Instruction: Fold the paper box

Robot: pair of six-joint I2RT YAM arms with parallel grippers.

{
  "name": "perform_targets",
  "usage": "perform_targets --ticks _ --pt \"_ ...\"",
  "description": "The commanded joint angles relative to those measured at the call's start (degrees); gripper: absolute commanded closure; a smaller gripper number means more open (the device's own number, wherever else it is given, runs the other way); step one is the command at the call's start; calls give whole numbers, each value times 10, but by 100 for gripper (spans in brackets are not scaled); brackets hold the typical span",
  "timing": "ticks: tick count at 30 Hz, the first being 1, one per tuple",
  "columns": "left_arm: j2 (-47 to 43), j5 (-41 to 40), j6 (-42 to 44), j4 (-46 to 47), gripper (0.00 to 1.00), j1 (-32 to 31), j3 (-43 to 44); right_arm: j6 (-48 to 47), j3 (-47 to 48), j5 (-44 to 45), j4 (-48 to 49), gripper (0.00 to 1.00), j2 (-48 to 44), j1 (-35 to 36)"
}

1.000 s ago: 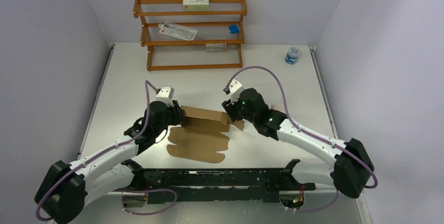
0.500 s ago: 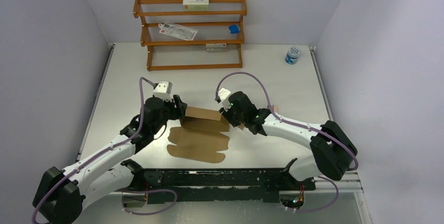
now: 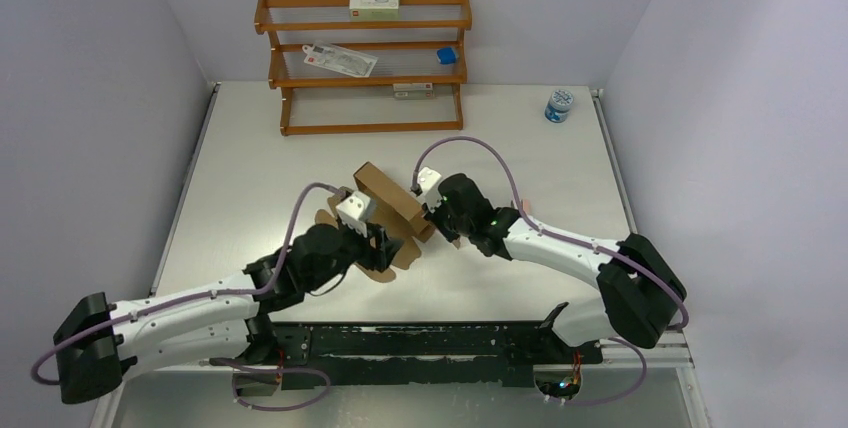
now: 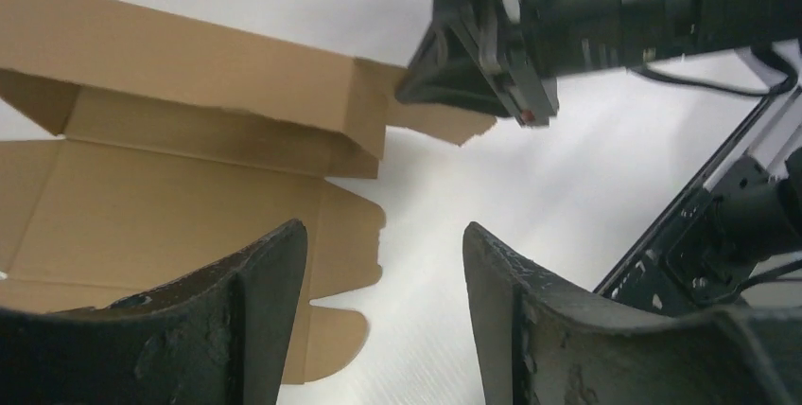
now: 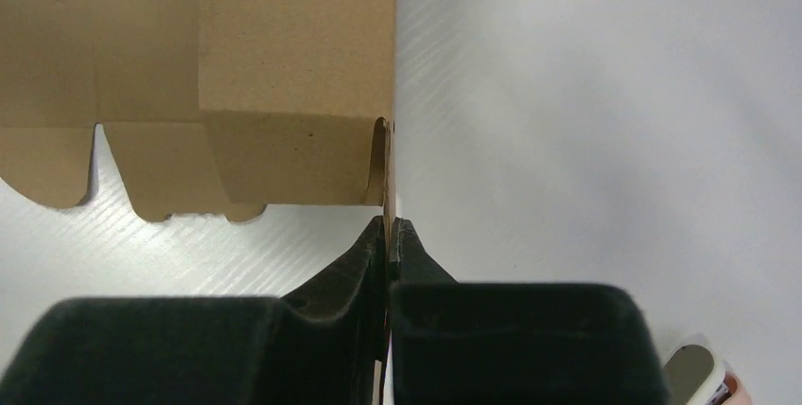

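Toward the near side of mid-table, our left gripper (image 4: pixel 378 271) hangs with its jaws apart, nothing between them but bare table (image 4: pixel 444 187) and the notched near edge of the paper box (image 4: pixel 189 187). We find the box half formed: its near panels lie flat and one long wall is folded up behind them. At its right end, the right gripper (image 5: pixel 390 231) is pinched together on the thin edge of a side flap. We judge the cardboard light and thin, stiff across each panel but willing to bend only along the scored creases. The flap tips look easy to crush, so we would hold at a panel edge close to a crease. Only the right wrist view proves the pinch on the flap. The left wrist view alone shows the empty gap and the raised wall's inner face. From above, we see the whole sheet skewed, its far end tipped up, and the wooden rack (image 3: pixel 284 108) well beyond.
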Motion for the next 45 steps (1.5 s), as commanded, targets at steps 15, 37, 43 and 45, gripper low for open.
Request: perform_targets --ticks 15,37,43,45 --pt "280 -177 95 346 23 -111 -59 46 33 -68 -2 100 21 0" --pt "524 -311 164 541 21 -128 -20 52 32 -99 -1 100 11 0" --pt "520 -364 140 539 31 -127 -20 48 31 -107 -5 100 13 0" --pt "513 -376 137 545 36 -127 -24 48 30 -109 -6 100 13 0"
